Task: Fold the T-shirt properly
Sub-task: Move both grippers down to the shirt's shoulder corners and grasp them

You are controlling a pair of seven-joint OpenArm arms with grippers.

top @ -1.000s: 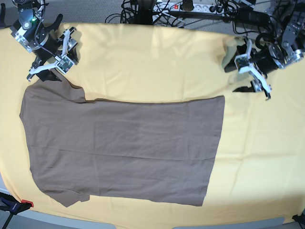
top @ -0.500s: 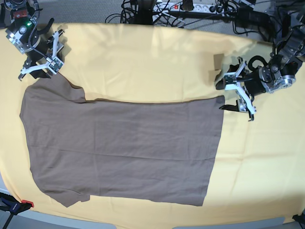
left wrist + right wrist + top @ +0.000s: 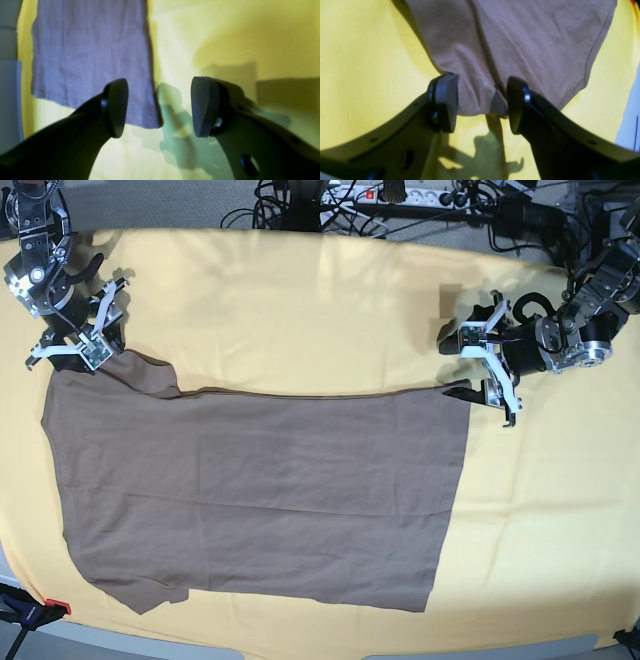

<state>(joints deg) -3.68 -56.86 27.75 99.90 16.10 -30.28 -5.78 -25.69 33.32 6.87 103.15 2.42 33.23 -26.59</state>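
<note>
The brown T-shirt [image 3: 260, 490] lies flat on the yellow cloth, with its collar end at the left and its hem at the right. My right gripper [image 3: 72, 358] is at the shirt's far left corner. In the right wrist view, the right gripper [image 3: 482, 102] is open, and the T-shirt [image 3: 520, 42] has a slightly bunched edge between its fingers. My left gripper [image 3: 458, 370] hovers at the far hem corner. In the left wrist view, the left gripper [image 3: 160, 107] is open and holds nothing. The corner of the T-shirt [image 3: 87, 62] ends just inside its left finger.
The yellow cloth [image 3: 300, 310] covers the whole table. Cables and a power strip [image 3: 400, 195] run along the back edge. A red and black clamp [image 3: 40, 610] sits at the front left corner. The table's front edge is just below the shirt.
The right gripper moved left and down onto the shirt's far left corner, and its jaws narrowed. The left gripper moved left and down to the far hem corner. The shirt's far left corner has been pulled down and bunched a little; the rest has not moved.
</note>
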